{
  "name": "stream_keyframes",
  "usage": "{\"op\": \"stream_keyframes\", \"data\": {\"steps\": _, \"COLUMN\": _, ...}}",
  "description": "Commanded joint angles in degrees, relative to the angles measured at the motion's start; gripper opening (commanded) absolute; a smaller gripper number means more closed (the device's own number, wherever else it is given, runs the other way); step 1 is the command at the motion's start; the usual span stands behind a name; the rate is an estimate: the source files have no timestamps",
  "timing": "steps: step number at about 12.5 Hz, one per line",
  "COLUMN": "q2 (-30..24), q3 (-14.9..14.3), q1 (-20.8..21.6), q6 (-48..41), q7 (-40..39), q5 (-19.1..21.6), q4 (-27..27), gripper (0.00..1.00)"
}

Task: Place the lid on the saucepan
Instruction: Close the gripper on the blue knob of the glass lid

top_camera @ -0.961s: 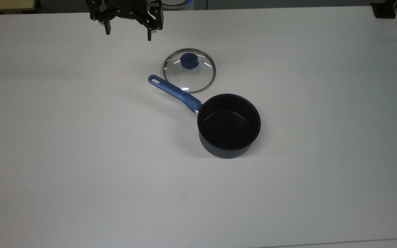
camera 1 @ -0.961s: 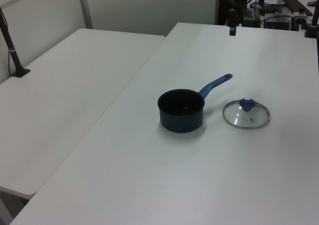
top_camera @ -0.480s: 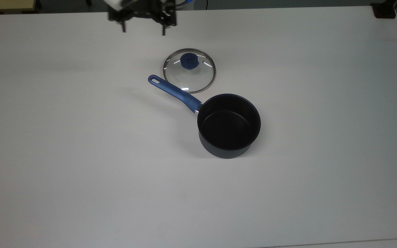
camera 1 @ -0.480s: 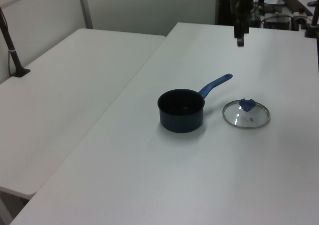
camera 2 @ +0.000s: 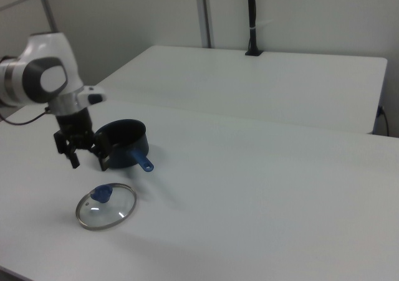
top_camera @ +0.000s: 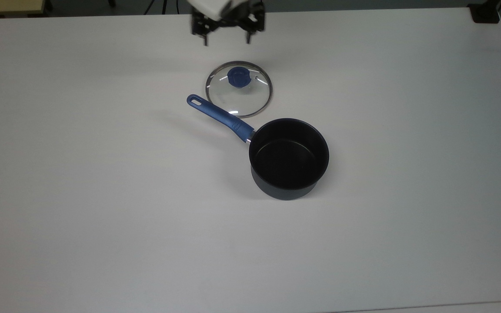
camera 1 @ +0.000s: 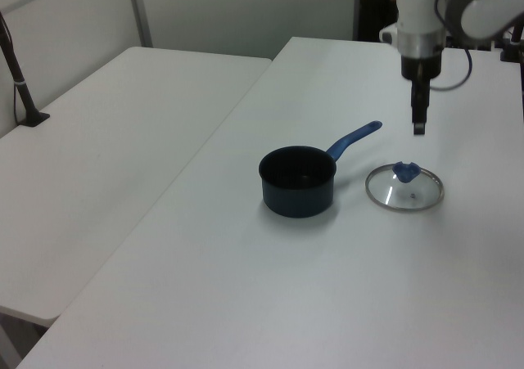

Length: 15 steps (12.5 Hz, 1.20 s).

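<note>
The lid (top_camera: 239, 89) lies flat on the white table, clear glass with a steel rim and a blue knob (top_camera: 238, 77); it also shows in the left view (camera 1: 404, 187) and the right view (camera 2: 106, 205). The saucepan (top_camera: 288, 158) stands upright just beside it, black inside, its blue handle (top_camera: 220, 118) passing the lid's rim. The pan also shows in the left view (camera 1: 298, 181) and the right view (camera 2: 129, 138). My gripper (top_camera: 226, 40) hangs open and empty above the table, a little beyond the lid's knob, fingers pointing down (camera 1: 418, 126) (camera 2: 89, 163).
A second white table (camera 1: 106, 156) adjoins this one at the left view's left, with a black post (camera 1: 18, 78) on it. A dark object (top_camera: 484, 13) sits at the top view's upper right corner. Bare tabletop (top_camera: 124, 217) surrounds pan and lid.
My gripper has travelled to the top view's right and come down toward the lid, staying open. Lid and saucepan have not moved.
</note>
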Motion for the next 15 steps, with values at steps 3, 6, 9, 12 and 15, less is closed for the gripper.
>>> {"op": "stream_keyframes", "data": {"steps": 3, "q2": 8.14, "q3": 3.57, "q1": -0.82, "q6": 10.55, "q7": 3.95, "q5": 0.26, "q4": -3.59, "gripper": 0.99}}
{"op": "stream_keyframes", "data": {"steps": 6, "q2": 11.40, "q3": 3.57, "q1": -1.61, "q6": 12.57, "q7": 3.78, "q5": -0.62, "q4": -3.24, "gripper": 0.92}}
{"op": "stream_keyframes", "data": {"steps": 9, "q2": 11.59, "q3": 3.57, "q1": -2.22, "q6": 12.76, "q7": 3.78, "q5": -0.71, "q4": -3.15, "gripper": 0.71}}
{"op": "stream_keyframes", "data": {"steps": 12, "q2": 10.71, "q3": 3.57, "q1": -2.84, "q6": 12.06, "q7": 3.08, "q5": -0.63, "q4": -2.36, "gripper": 0.55}}
{"op": "stream_keyframes", "data": {"steps": 15, "q2": 9.57, "q3": 3.57, "q1": -3.19, "q6": 6.55, "q7": 2.90, "q5": -0.63, "q4": 1.66, "gripper": 0.46}}
